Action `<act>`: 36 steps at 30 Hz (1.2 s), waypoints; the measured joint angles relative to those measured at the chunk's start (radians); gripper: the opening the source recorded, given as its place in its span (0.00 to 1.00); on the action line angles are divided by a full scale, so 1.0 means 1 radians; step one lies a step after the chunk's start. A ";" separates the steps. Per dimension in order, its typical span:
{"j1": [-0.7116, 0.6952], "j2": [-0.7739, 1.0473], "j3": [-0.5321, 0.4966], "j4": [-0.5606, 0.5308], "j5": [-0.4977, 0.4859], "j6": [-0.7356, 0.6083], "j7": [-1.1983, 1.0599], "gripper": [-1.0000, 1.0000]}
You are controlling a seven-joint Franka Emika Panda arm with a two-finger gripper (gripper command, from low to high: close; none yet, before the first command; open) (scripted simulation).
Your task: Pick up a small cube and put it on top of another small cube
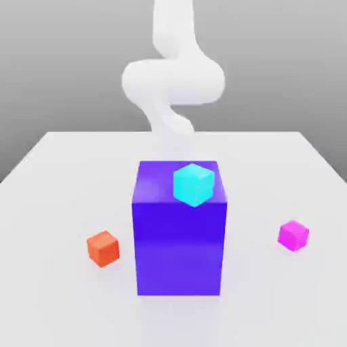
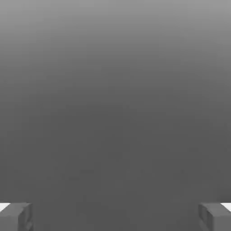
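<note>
The small magenta-pink cube (image 1: 293, 234) rests on the white table (image 1: 61, 176) toward the exterior view's right, with nothing touching it. My white arm (image 1: 173, 78) rises at the back of the table, far behind the cube. In the hand view my gripper (image 2: 115, 217) is open: its two grey fingertips (image 2: 16, 216) stand wide apart with nothing between them, facing a plain grey background.
A big purple-blue block (image 1: 179, 237) stands in the middle of the table with a cyan cube (image 1: 194, 184) on its top. An orange cube (image 1: 103, 248) sits on the table toward the exterior view's left.
</note>
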 joint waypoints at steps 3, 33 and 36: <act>0.087 0.065 -0.020 -0.043 0.027 0.044 -0.116 0.50; 0.733 0.678 0.064 -0.450 0.120 0.463 -1.095 0.50; 0.775 0.733 0.084 -0.493 0.044 0.508 -1.132 0.50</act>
